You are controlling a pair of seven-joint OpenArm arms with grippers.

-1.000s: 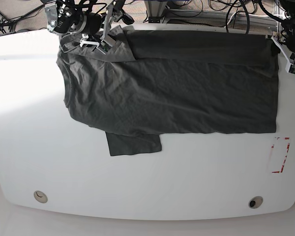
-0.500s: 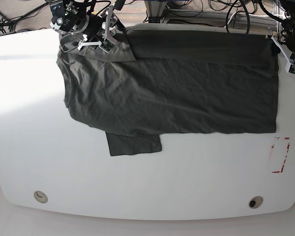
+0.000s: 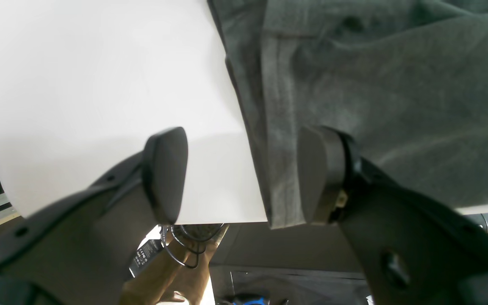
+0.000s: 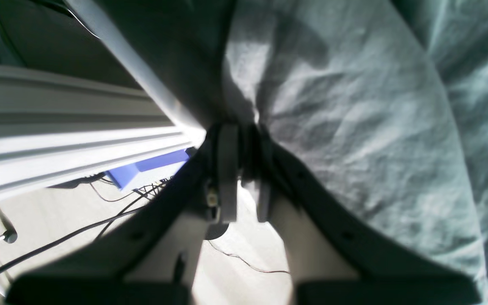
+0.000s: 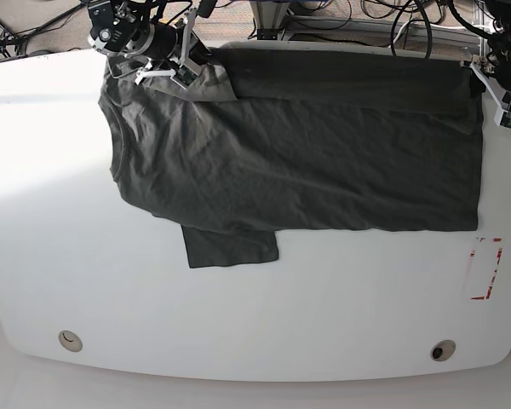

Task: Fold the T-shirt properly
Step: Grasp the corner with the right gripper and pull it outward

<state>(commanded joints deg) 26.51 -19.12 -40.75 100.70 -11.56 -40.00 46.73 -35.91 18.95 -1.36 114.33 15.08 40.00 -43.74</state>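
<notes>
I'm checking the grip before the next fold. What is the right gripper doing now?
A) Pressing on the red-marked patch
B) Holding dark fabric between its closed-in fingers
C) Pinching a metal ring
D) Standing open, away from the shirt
B: in its wrist view, the right gripper has its fingers drawn together on a bunched bit of the T-shirt.

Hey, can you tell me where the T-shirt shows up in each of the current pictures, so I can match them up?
Left wrist view: the T-shirt fills the upper right and centre right, reaching down between and behind the hand's fingers.
Right wrist view: top centre and the whole right side, wrinkled.
Base view: across the upper and middle part.
Landmark shared by the left wrist and base views: the white tabletop.
</notes>
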